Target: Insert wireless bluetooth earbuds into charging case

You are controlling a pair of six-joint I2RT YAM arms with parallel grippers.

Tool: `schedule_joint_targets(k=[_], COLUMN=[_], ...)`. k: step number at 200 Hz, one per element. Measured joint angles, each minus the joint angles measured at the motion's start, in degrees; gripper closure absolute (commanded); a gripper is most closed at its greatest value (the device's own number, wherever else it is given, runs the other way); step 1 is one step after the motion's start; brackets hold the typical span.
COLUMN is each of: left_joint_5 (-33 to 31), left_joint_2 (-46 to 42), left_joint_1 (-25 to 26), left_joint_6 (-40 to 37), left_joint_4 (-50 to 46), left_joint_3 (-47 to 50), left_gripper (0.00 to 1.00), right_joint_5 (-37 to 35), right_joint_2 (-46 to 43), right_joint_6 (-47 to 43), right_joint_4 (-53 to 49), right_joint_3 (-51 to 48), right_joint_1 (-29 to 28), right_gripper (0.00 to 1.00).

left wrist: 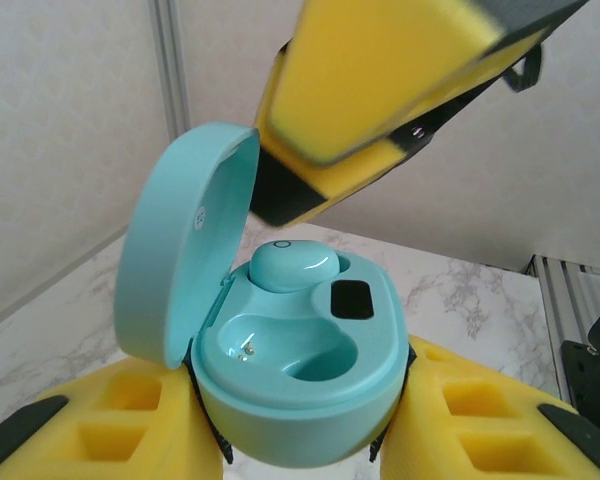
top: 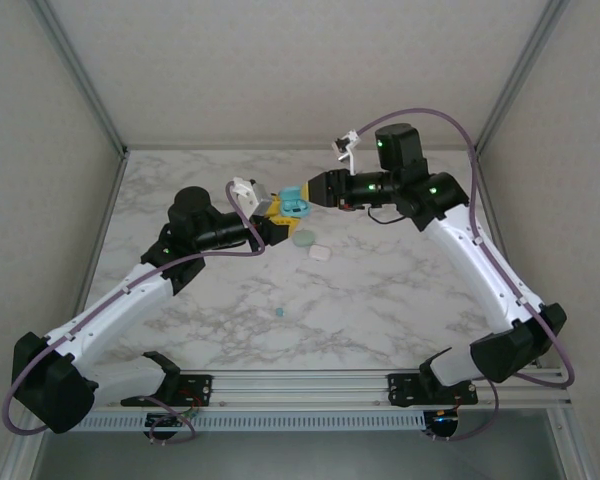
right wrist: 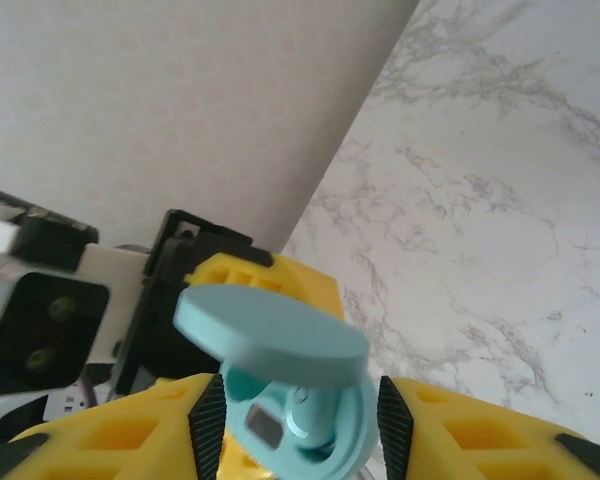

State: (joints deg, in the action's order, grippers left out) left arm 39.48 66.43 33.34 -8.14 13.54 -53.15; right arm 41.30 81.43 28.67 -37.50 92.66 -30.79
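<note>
Teal earbud (left wrist: pixel 290 266) sits in case (left wrist: pixel 310 395) clamped by left hand (left wrist: pixel 300 445), right hand (right wrist: pixel 300 425) ajar.

Robot lab cell: alu frame posts (top: pixel 80 75), plain panels (top: pixel 300 70), marble-look table (top: pixel 380 290).

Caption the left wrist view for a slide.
Left gripper clamps an open teal charging case: one earbud seated, second well empty, right gripper's finger overhead.

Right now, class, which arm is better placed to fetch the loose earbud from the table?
Right. The left claw is clamped on the open charging case, one earbud seated, one socket empty. The right claw holds nothing, so it can likely fetch the loose earbud on the table.
</note>
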Motion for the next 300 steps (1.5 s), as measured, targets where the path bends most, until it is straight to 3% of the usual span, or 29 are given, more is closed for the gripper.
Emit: schedule_joint_targets(k=[41, 99, 133, 163, 203, 231, 300], left_joint_5=[-0.85, -1.07, -1.29, -2.03, -3.17, -4.09, -5.6], left_joint_2=[0.0, -2.05, -5.33, -8.68, -11.74, -13.79, -19.23], left_joint_1=[-0.31, -4.09, -6.56, -8.22, -9.94, -10.32, -10.6], left_joint_6=[1.25, 4.81, 6.08, 6.73, 6.71, 6.64, 5.35], left_joint_4=[2.51, 5.42, 5.99, 5.99, 5.51, 4.07, -0.52], left_joint_3=[0.46, 3.85, 4.74, 5.95, 6.4, 6.47, 6.47], left_gripper=[0.72, 0.72, 0.72, 0.72, 0.72, 0.72, 0.71], right_joint_5=[-3.02, -16.72, -17.86, -19.06, -20.35, -23.19, -29.27], right_joint_2=[-4.85, -5.77, -1.33, 6.36, 16.7, 26.08, 36.37], right_joint_6=[0.02, -0.31, 2.86, 5.22, 7.74, 6.43, 1.95], right_joint_4=[-0.24, -4.92, -3.78, -2.73, -0.46, -2.34, -8.7], right_joint_3=[-0.83, -9.77, -20.87, -25.81, -25.07, -18.62, -4.85], right_joint_1=[0.0, 0.0, -1.29, -7.45, -16.06, -20.63, -24.7], right_gripper=[0.51, 0.52, 0.53, 0.53, 0.53, 0.54, 0.57])
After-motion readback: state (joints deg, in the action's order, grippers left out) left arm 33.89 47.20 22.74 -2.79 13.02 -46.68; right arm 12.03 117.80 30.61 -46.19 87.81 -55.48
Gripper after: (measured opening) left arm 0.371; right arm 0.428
